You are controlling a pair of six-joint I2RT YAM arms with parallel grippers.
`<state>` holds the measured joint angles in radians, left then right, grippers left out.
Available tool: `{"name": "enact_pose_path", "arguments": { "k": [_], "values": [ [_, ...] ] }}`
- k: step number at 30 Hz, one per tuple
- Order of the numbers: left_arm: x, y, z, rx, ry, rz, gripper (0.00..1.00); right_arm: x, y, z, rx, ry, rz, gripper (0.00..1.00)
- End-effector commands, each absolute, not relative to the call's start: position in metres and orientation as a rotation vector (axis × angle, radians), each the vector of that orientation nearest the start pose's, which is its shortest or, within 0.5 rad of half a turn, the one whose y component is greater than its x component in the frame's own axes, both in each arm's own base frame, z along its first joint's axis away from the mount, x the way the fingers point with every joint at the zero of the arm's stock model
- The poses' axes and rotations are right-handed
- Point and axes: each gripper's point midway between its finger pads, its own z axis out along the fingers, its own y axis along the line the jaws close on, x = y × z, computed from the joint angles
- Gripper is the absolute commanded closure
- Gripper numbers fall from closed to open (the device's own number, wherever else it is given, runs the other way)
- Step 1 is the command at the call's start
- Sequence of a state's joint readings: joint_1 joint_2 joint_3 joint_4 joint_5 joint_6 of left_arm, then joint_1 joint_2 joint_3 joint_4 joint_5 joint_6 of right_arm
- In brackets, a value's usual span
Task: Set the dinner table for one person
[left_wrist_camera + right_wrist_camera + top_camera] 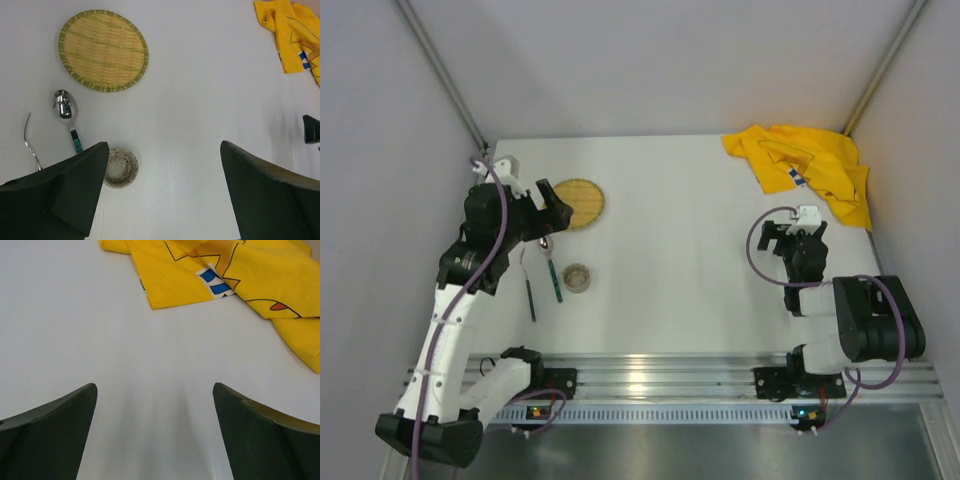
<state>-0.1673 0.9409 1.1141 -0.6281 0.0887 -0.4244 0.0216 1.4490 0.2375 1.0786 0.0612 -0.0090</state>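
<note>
- Left fingers (60, 200) apart, empty, over the large plain white matte tabletop (200, 100); small round speckled bowl (122, 167) beside one finger.
- Right fingers (45, 430) apart, empty; crumpled yellow printed cloth (240, 270) ahead.

White arm links (445, 330), black joints (865, 320), purple cables (750, 240), dark wedge-shaped end effector fingers (270, 195)

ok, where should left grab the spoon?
Green handle, mid-length, from straight above with the left gripper, open now. The spoon lies flat on the dinner table, so only the handle's narrow sides offer grip; close across them. Fork and small dish flank it, so don't open wider than needed.
</note>
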Motion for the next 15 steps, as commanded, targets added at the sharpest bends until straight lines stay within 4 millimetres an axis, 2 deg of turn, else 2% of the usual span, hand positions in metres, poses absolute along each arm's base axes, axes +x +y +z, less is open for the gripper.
{"name": "enact_pose_path", "arguments": {
  "k": [1,3,6,15],
  "values": [
    [0.277,-0.063,0.288,-0.300,2.070,-0.368,0.02,0.382,-0.004,0.120,0.014,1.605,-0.042,0.00],
    [0.269,-0.085,0.288,-0.208,2.073,-0.506,0.02,0.382,-0.004,0.120,0.013,1.608,-0.042,0.00],
    [0.261,-0.090,0.290,-0.230,2.068,-0.558,0.01,0.382,-0.004,0.120,0.013,1.606,-0.042,0.00],
    [0.249,-0.079,0.297,-0.207,2.093,-0.479,0.02,0.383,-0.004,0.120,0.011,1.606,-0.042,0.00]
  ]
}}
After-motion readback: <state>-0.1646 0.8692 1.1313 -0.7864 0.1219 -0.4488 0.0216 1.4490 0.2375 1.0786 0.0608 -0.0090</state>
